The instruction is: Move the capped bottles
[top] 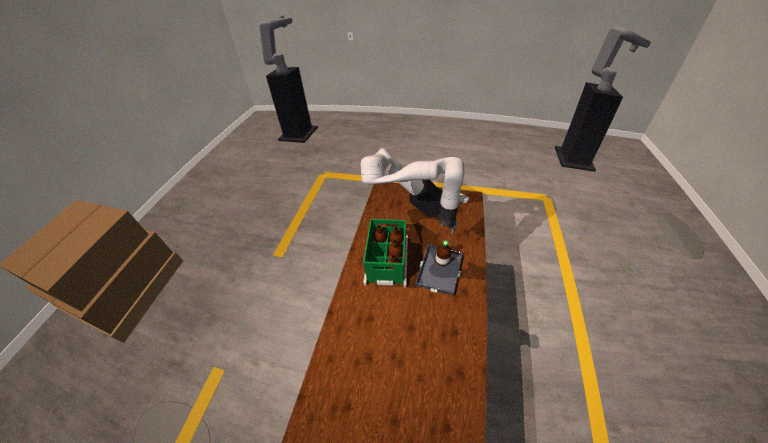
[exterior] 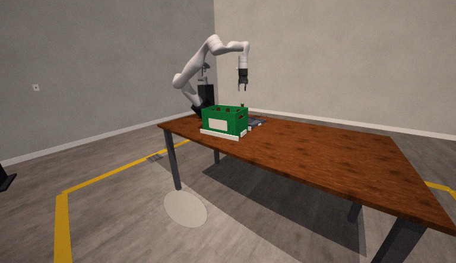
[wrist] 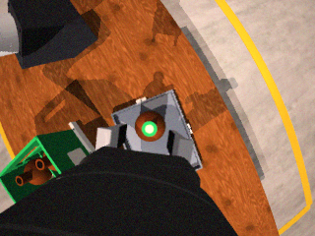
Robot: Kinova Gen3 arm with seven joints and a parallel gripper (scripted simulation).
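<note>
A brown bottle with a green cap (top: 444, 252) stands upright on the grey tray (top: 438, 269). It also shows in the wrist view (wrist: 150, 129), straight below the camera. The green crate (top: 386, 251) stands left of the tray and holds three brown bottles (top: 388, 239) with no caps visible. My gripper (exterior: 242, 87) hangs open and empty, well above the tray and the capped bottle. In the wrist view the fingers show just beyond the dark wrist body.
The crate (exterior: 224, 120) and the tray (exterior: 256, 121) sit side by side near the arm's end of the long wooden table. The arm's dark base (wrist: 46, 29) stands at that table end. A cardboard box (top: 90, 267) lies off to the left.
</note>
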